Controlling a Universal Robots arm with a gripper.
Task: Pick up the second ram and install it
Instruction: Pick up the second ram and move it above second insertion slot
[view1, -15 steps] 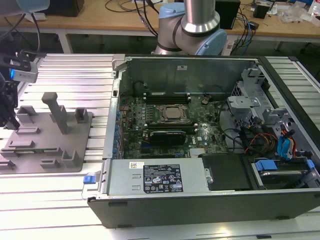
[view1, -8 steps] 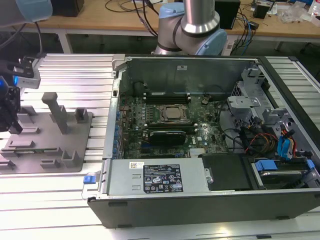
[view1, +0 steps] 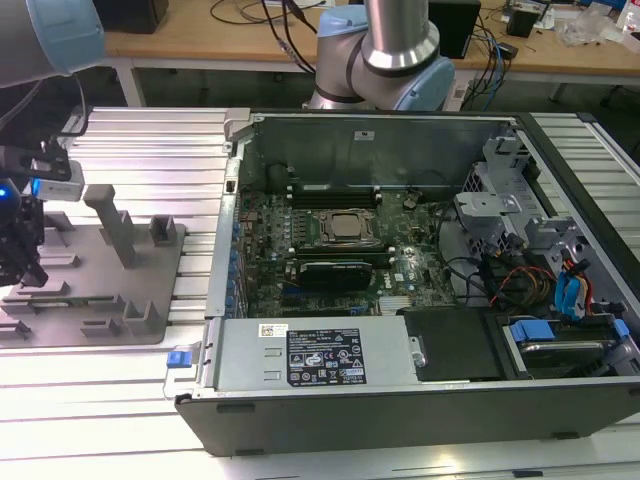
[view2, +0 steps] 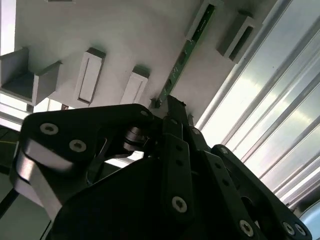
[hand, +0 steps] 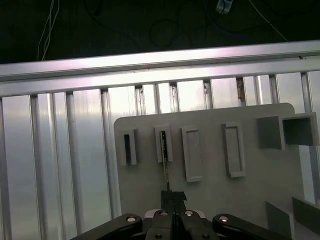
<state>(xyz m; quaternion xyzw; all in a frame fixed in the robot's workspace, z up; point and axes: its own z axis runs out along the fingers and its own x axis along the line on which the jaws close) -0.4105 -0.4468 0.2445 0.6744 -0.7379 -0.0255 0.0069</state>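
My gripper (view2: 172, 104) has its fingers pinched on the second ram (view2: 184, 57), right over the grey fixture plate (view2: 125, 30); stickered PC case (view1: 400, 410) sits beside it

The claw (hand: 173, 196) pinched one end of the second ram (hand: 166, 167), edge-on, its other end seated in a slotted block (hand: 170, 150) on the grey fixture plate (hand: 210, 200), atop the ribbed metal surface (hand: 60, 165).
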